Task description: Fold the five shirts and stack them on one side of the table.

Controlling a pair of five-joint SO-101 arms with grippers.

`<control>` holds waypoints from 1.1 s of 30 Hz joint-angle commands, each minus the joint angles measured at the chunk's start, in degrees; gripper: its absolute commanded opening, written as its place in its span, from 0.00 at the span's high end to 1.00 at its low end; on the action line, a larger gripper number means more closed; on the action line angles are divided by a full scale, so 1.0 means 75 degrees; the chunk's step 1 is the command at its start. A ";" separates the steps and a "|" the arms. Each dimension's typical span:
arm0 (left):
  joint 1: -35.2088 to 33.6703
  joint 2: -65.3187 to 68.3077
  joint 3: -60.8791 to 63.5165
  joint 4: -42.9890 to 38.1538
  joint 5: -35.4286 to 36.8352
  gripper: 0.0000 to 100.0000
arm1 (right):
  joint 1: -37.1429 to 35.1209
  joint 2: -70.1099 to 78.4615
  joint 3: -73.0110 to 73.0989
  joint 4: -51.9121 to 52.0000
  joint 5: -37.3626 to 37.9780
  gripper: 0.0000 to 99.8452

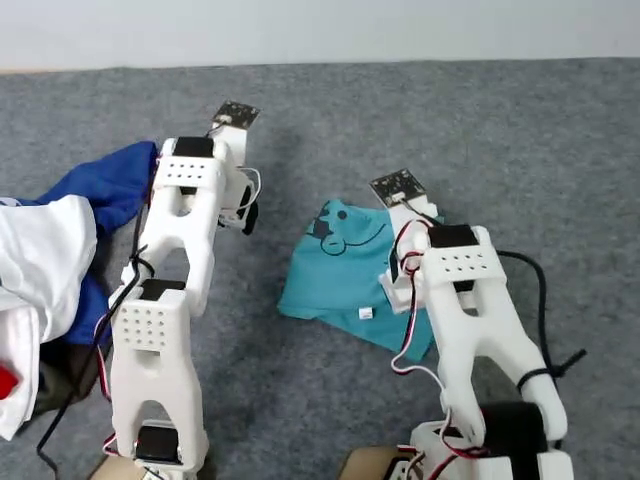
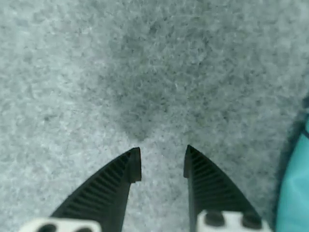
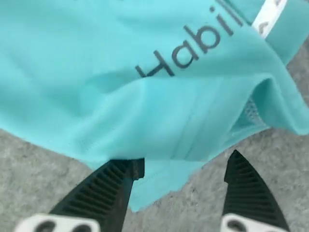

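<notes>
A teal shirt (image 1: 340, 270) with a dark animal face lies folded on the grey carpet in the middle of the table. My right gripper (image 3: 186, 176) hangs open over its edge, and a teal corner (image 3: 159, 181) lies between the black fingers. The right arm (image 1: 455, 290) covers the shirt's right part. My left gripper (image 2: 161, 164) is open just above bare carpet, with a strip of the teal shirt (image 2: 294, 193) beside it. The left arm (image 1: 185, 230) stands left of the teal shirt. A heap with a blue shirt (image 1: 110, 185) and a white shirt (image 1: 45, 265) lies at the left edge.
A red patch (image 1: 6, 382) and dark cloth (image 1: 60, 385) show under the white shirt at the left edge. Grey carpet (image 1: 500, 130) lies bare across the back and the right. Cables (image 1: 545, 320) run beside the right arm's base.
</notes>
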 commanded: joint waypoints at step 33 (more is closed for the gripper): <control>-0.0047 -0.0094 -0.0111 -0.0246 0.0551 0.85 | -0.0510 0.0533 -0.3903 0.3429 0.0551 0.99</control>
